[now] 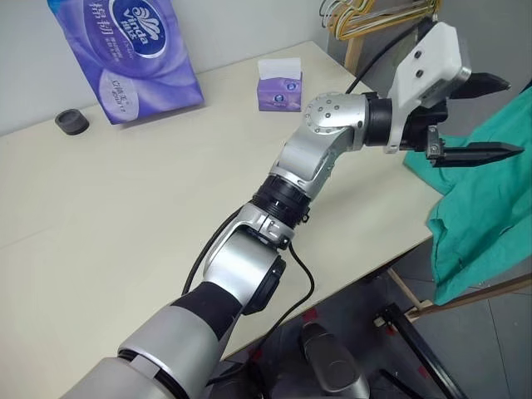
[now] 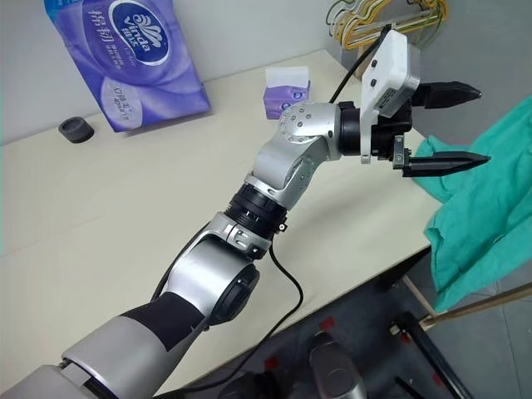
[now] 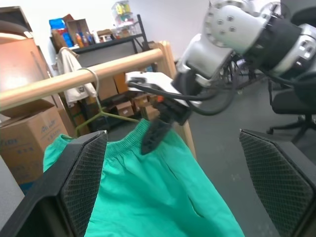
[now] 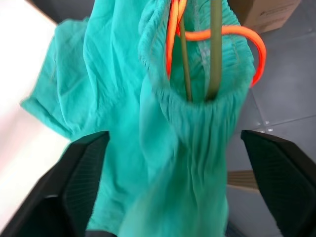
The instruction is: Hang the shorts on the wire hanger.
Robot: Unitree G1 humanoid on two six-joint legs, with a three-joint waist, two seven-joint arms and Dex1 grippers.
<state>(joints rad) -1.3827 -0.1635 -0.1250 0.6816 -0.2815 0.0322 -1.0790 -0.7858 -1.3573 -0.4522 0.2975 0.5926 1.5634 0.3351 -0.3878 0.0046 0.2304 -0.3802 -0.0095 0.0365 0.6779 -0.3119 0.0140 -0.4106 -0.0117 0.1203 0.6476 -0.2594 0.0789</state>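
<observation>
The teal shorts (image 1: 490, 208) hang off the table's right edge, their gathered waistband (image 4: 197, 98) bunched around the wire hanger (image 4: 215, 49). An orange drawstring (image 4: 247, 37) loops beside the wire. The hanger's hook (image 3: 92, 74) sits over a wooden rail (image 3: 54, 86). My left gripper (image 1: 499, 116) reaches across to the right, just left of the shorts, open and holding nothing. Its fingers (image 3: 84, 177) frame the shorts in the left wrist view. My right gripper (image 3: 154, 131) hovers at the waistband, jaws wide apart (image 4: 175, 136), with the cloth just beyond them.
The cream table (image 1: 125, 208) carries a purple tissue pack (image 1: 133, 50), a small tissue box (image 1: 280, 85) and a black cap (image 1: 72, 122). A bunch of gold hangers (image 1: 366, 17) hangs at the back right. Cardboard boxes (image 3: 24, 138) and shelves stand behind the rail.
</observation>
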